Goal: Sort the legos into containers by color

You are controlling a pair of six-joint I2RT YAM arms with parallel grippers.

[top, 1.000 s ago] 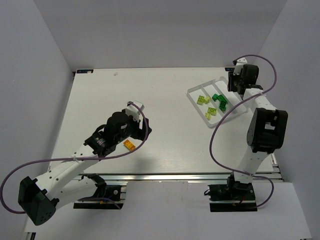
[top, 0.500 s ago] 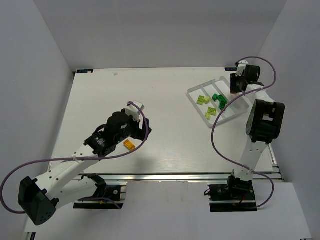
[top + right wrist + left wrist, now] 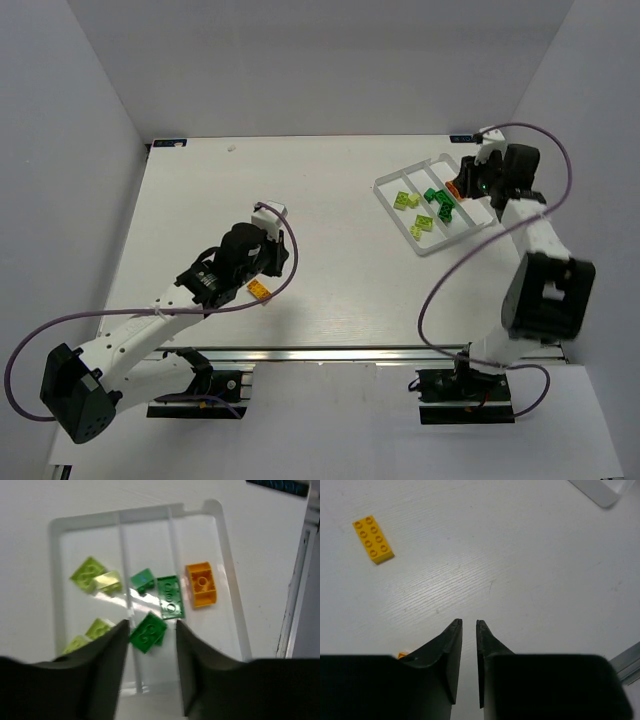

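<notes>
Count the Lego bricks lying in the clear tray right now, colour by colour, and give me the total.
Lime-yellow bricks: 4
Dark green bricks: 3
Orange bricks: 1
Total in the tray: 8

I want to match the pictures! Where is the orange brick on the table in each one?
Top external: the orange brick lies left of centre, in the lower half.
Left wrist: upper left.
Right wrist: not in it.
Shared landmark: the clear tray, upper right in the top view and central in the right wrist view.
</notes>
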